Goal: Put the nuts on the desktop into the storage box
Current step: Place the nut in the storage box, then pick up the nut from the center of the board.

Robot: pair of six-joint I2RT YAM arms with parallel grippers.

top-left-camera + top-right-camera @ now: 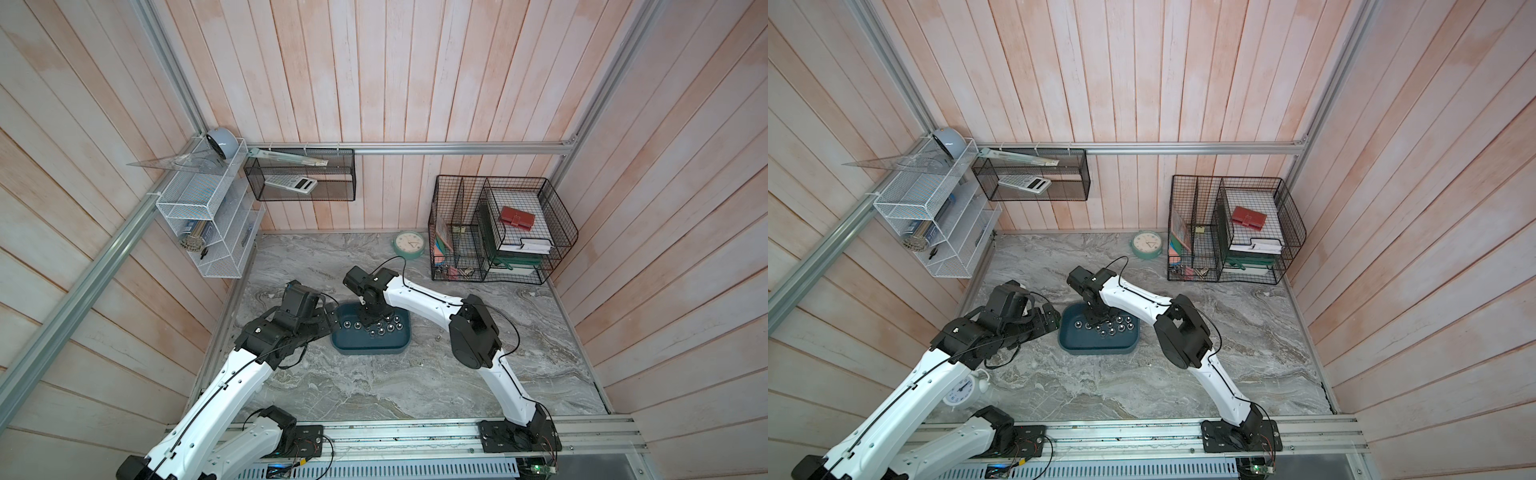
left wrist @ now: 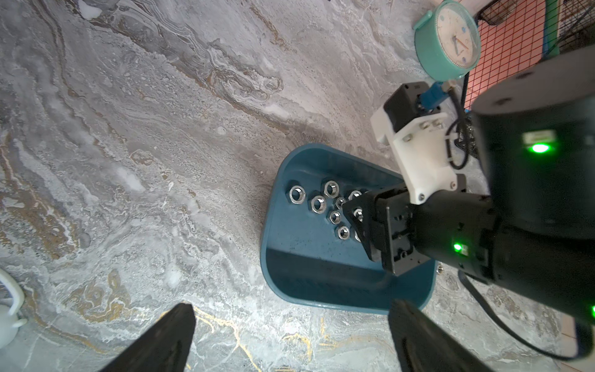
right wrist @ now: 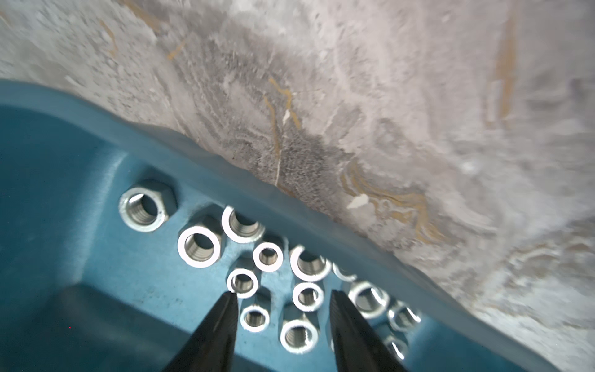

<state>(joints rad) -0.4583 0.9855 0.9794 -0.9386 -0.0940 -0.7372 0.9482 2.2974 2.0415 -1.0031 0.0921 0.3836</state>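
The dark teal storage box (image 1: 365, 352) (image 1: 1096, 351) sits mid-desktop (image 1: 374, 386), with several silver nuts (image 1: 382, 328) (image 1: 1109, 326) (image 2: 317, 203) (image 3: 199, 246) lying loose on its floor. My right gripper (image 1: 368, 322) (image 1: 1094, 321) (image 3: 281, 294) hangs inside the box just above the nuts; its jaws stand apart and hold nothing. My left gripper (image 1: 332, 316) (image 1: 1054, 318) (image 2: 291, 304) is wide open over the desktop at the box's left end, also holding nothing. A tiny shiny bit (image 2: 439, 270) lies on the desktop beside the box rim (image 2: 267, 257); whether it is a nut I cannot tell.
A mint-green clock (image 1: 409, 244) and black wire baskets (image 1: 498, 232) stand along the back wall to the right. A white alarm clock (image 1: 963, 386) sits under my left arm. A white wire shelf (image 1: 199, 216) hangs on the left wall.
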